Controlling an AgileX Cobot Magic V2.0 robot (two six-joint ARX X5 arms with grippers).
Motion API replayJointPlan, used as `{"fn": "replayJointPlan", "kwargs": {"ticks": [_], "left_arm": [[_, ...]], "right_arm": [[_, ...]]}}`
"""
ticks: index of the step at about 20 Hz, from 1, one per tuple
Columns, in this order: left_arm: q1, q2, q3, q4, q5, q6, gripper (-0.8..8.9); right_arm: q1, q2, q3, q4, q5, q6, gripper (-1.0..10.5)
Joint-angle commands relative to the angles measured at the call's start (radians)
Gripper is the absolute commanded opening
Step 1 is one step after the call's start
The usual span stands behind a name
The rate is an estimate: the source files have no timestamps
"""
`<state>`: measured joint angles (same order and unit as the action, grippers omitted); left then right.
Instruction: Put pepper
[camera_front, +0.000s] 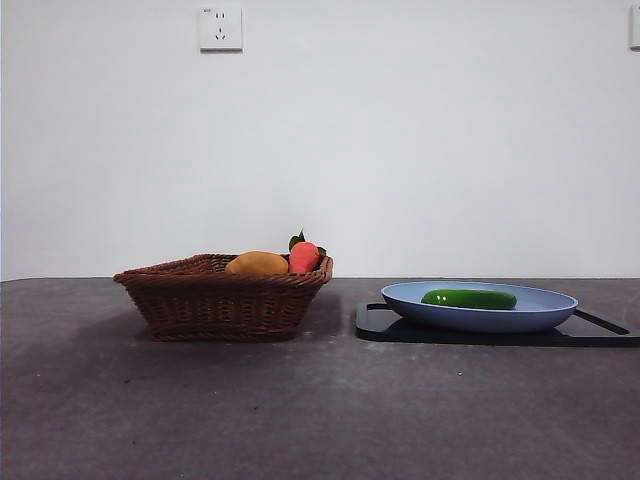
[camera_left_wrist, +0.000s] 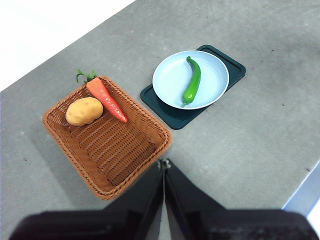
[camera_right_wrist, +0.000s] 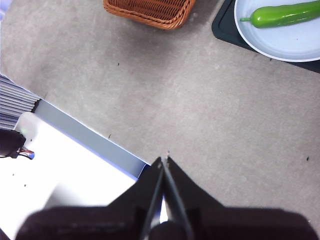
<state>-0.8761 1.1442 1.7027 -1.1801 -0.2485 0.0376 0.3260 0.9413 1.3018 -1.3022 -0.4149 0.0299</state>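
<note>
**Already on the plate: the green pepper, with both hands idle above**

Plainly, the pepper (camera_left_wrist: 192, 82) lies across the middle of the blue plate (camera_left_wrist: 169, 80), stem end toward the basket, and nothing touches it. The plate sits on a dark tray (camera_left_wrist: 231, 67) on the grey table (camera_left_wrist: 250, 140). Just beside the tray stands a wicker basket (camera_left_wrist: 125, 155) holding two things at its far end — a carrot (camera_left_wrist: 106, 100) with green leaves and a yellow-orange potato (camera_left_wrist: 84, 111), touching each other. The rest of the basket is bare weave.

Neither arm shows in the front view. The left hand (camera_left_wrist: 164, 162) hangs high, well short of the basket's near edge, jaws pressed together and gripping nothing. The right hand (camera_right_wrist: 164, 160) — likewise closed and empty — hangs over the table's edge, well apart from plate and basket.
</note>
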Motion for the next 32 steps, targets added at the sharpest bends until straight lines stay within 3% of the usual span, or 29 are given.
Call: {"fn": "replayJointPlan", "kwargs": {"ticks": [1,2,4,7,9,12,15,18,22,28,32], "left_arm": [[0.005,0.000,0.019,0.077,-0.106,0.036,0.08],[0.035,-0.014,0.019,0.148,-0.139,0.061,0.08],[0.138,-0.059,0.019,0.268,-0.087,0.133,0.08],[0.372,-0.140,0.018,0.377,0.172,0.197,0.08],[0.544,-0.183,0.017,0.407,0.291,0.200,0.08],[0.740,-0.273,-0.063,0.492,0.309,0.200,0.08],[0.857,-0.410,-0.301,0.719,0.309,0.199,0.08],[0.944,-0.556,-0.615,0.973,0.309,0.177,0.08],[1.002,-0.714,-0.993,1.190,0.306,0.059,0.08],[1.003,-0.944,-1.408,1.224,0.307,-0.025,0.08],[1.003,-1.042,-1.558,1.220,0.307,-0.074,0.08]], "right_arm": [[0.002,0.006,0.017,0.008,0.002,0.006,0.1],[0.003,0.006,0.017,0.008,0.002,0.006,0.1],[0.002,0.006,0.017,0.008,0.002,0.006,0.1],[0.002,0.006,0.017,0.008,0.002,0.006,0.1],[0.002,0.006,0.017,0.008,0.002,0.006,0.1],[0.002,0.006,0.017,0.008,0.002,0.006,0.1],[0.002,0.006,0.017,0.008,0.002,0.006,0.1],[0.002,0.006,0.017,0.008,0.002,0.006,0.1],[0.002,0.006,0.017,0.008,0.002,0.006,0.1],[0.002,0.006,0.017,0.008,0.002,0.006,0.1],[0.002,0.006,0.017,0.008,0.002,0.006,0.1]]}}
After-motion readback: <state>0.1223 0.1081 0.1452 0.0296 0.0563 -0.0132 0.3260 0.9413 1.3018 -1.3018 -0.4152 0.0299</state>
